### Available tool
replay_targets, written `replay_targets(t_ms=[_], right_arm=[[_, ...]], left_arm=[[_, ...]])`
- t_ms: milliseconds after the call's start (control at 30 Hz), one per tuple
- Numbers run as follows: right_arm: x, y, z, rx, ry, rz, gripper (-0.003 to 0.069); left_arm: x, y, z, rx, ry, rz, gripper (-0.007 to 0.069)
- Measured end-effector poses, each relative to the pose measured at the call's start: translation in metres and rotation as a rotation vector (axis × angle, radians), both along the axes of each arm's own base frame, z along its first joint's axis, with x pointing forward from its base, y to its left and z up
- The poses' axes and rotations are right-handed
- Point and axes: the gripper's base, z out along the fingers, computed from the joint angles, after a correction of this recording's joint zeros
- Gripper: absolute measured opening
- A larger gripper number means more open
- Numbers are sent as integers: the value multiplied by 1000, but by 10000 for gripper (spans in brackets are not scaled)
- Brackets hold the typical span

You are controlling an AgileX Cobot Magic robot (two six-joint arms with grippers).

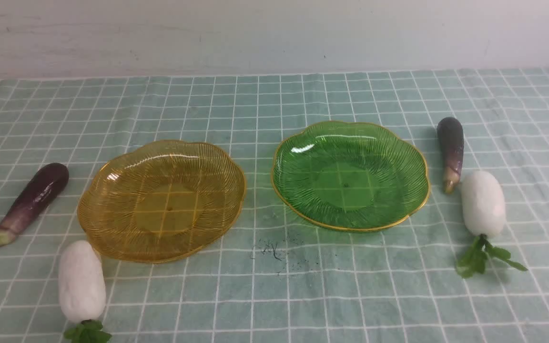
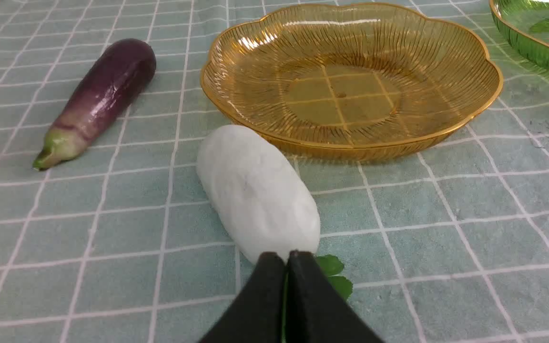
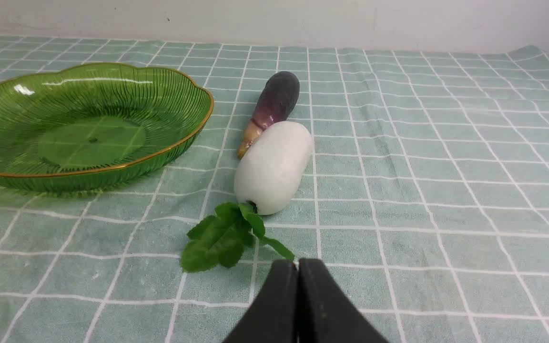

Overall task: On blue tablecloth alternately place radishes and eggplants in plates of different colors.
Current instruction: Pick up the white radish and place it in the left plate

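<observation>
Front view: amber plate (image 1: 169, 209), left; green plate (image 1: 348, 186), right; pale wall (image 1: 274, 38) behind cloth's (image 1: 293, 300) far edge. Purple eggplant and white radish (image 1: 82, 281) flank amber's left; second pair, green's right. Gridded cloth between plates, before them. Left gripper (image 2: 288, 259), right gripper (image 3: 297, 267): closed, nothing held.

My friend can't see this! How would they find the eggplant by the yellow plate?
On the checkered cloth, find the amber-yellow plate. The eggplant lies just left of it. It's slim and dark purple with a greenish tip, unlike the plump white radish nearby.
</observation>
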Motion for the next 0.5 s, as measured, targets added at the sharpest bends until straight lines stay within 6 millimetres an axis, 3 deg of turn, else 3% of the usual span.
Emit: replay_targets(t_ms=[367, 500], right_arm=[[0, 0, 0, 0, 0, 0, -15], [0, 0, 0, 0, 0, 0, -15]], left_arm=[[0, 0, 0, -3, -1, 0, -8], [2, -4, 6, -202, -57, 12, -8]])
